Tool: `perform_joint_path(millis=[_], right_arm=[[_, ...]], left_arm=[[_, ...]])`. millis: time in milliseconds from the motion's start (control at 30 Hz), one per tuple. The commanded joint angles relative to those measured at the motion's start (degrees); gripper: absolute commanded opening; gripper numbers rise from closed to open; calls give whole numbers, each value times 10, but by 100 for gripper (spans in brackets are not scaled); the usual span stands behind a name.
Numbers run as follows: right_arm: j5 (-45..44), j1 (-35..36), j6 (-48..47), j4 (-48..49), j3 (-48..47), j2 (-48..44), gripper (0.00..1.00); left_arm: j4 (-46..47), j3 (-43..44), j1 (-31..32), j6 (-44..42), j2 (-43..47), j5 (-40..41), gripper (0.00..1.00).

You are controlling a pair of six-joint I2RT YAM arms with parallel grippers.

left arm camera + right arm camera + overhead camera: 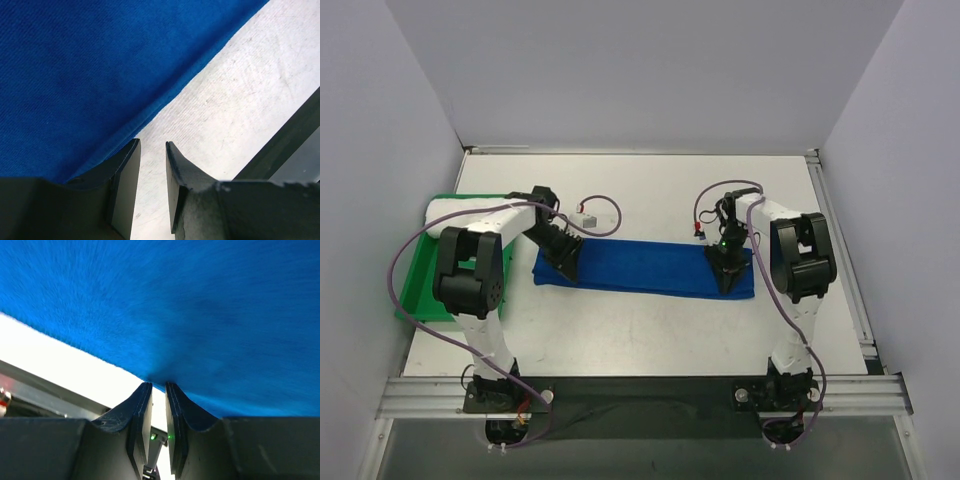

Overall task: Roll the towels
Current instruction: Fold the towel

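The blue towel (200,315) is blurred in the right wrist view, its ends cut off.

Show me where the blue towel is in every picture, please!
Top view: the blue towel lies flat across the middle of the table.
Left wrist view: the towel fills the upper left, its edge slanting down.
Right wrist view: the towel fills the top and right.
Shared landmark: the white table beside the towel's edge, seen in all three.
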State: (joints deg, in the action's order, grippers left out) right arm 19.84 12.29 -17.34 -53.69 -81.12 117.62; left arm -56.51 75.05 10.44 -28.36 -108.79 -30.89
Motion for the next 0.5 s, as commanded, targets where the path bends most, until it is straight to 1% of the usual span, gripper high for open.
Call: perform_joint_path(millis=[0, 33, 167, 333, 467], right_arm=[[8, 16, -12, -29, 29, -12, 18], [12, 18, -8, -26, 42, -12, 18], [15, 19, -7, -26, 56, -24, 18], [25, 19, -2, -28, 61, -56, 18], [34, 19, 7, -27, 45, -76, 18]], left_arm=[[11, 27, 7, 5, 22, -38, 37], [14, 36, 14, 7, 23, -58, 37], [35, 44, 31, 18, 19, -74, 37], [57, 53, 73, 32, -2, -65, 36], [70, 29, 81, 37, -8, -42, 33]])
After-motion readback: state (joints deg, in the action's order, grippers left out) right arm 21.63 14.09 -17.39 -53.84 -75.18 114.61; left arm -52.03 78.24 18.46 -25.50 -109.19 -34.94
